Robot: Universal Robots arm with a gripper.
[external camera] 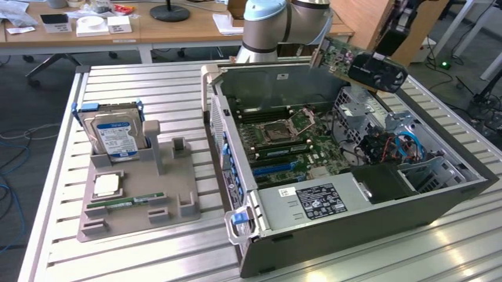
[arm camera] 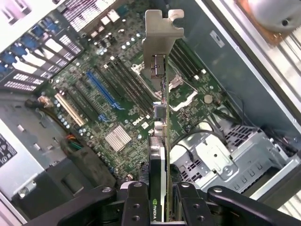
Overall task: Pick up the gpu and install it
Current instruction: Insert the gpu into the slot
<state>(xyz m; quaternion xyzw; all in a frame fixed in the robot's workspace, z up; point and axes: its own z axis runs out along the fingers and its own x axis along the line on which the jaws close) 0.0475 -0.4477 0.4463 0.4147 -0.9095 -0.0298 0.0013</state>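
Observation:
The gpu, a green board with a black fan cooler, hangs tilted in the air above the far right corner of the open computer case. My gripper is shut on its upper end. In the wrist view the gpu is seen edge-on between my fingers, its silver end bracket pointing away from the gripper. Below it lies the motherboard with a blue slot. That blue slot sits toward the near left of the case floor in the exterior view.
A grey fixture tray on the exterior view's left holds a hard drive, a processor chip and a memory stick. The case stands on a slatted metal table. A drive cage and the power supply crowd the case interior.

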